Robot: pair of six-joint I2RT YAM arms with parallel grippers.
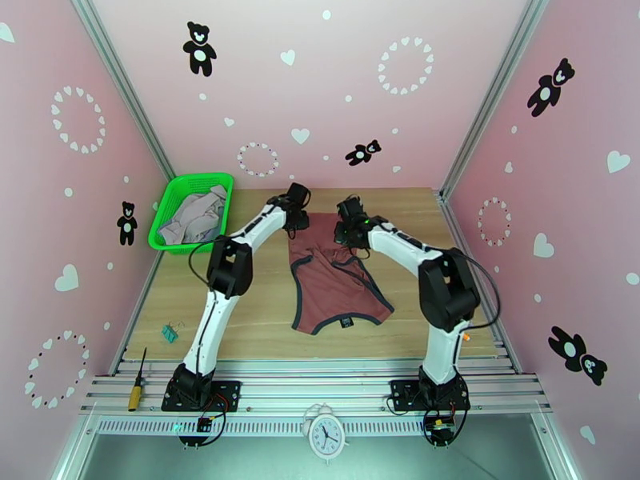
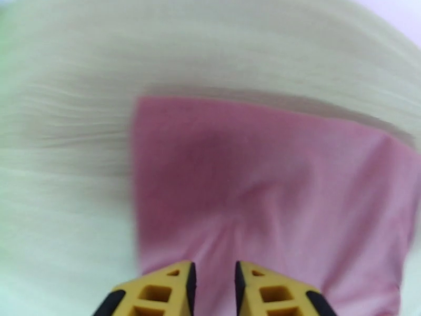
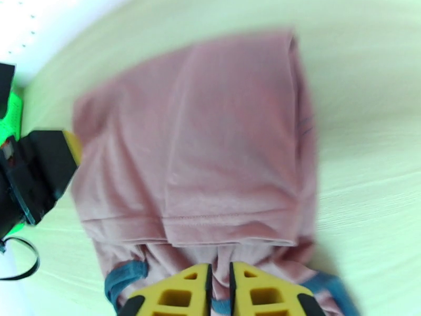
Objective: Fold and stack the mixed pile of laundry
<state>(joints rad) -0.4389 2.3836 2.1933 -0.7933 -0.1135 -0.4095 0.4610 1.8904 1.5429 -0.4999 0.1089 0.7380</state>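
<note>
The brick-red tank top (image 1: 332, 282) with dark trim lies spread in the middle of the wooden table (image 1: 448, 234), its far end folded over into a doubled layer (image 3: 226, 148). My left gripper (image 1: 296, 226) hovers over its far left corner. In the left wrist view its yellow fingers (image 2: 213, 290) stand apart above the pink cloth (image 2: 263, 190), with nothing between them. My right gripper (image 1: 348, 234) is at the far right corner. Its fingers (image 3: 220, 293) are a narrow slit apart over the trim, gripping nothing. Grey-lavender and pale garments (image 1: 192, 218) lie in the basket.
The green mesh basket (image 1: 172, 210) stands at the far left of the table. A small green object (image 1: 170, 334) lies near the front left. A yellow-handled screwdriver (image 1: 138, 382) and a white clock (image 1: 326, 434) rest on the metal rail in front.
</note>
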